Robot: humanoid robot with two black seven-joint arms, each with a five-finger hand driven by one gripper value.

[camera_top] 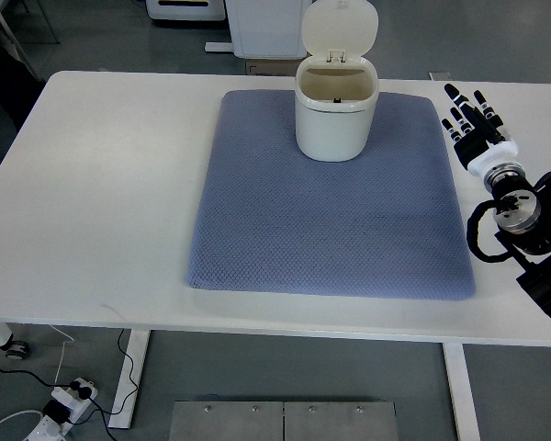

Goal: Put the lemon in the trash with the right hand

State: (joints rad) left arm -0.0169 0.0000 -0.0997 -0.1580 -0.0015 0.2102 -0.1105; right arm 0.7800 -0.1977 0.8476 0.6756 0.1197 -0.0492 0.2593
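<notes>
Right hand [473, 124] hovers empty above the surface [101, 202], fingers straight and relaxed. Off to its left the trash bin [335, 115] stands lid-up; no lemon shows, perhaps already inside, so I cannot tell.

A white table [101, 211] is carrying a blue-grey mat [331, 230]. The robot's right hand [475, 122] is held above its right side.

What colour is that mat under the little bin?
The quilted fabric mat is a muted blue-grey with a fine diamond texture, seen clearly in the top view.
</notes>
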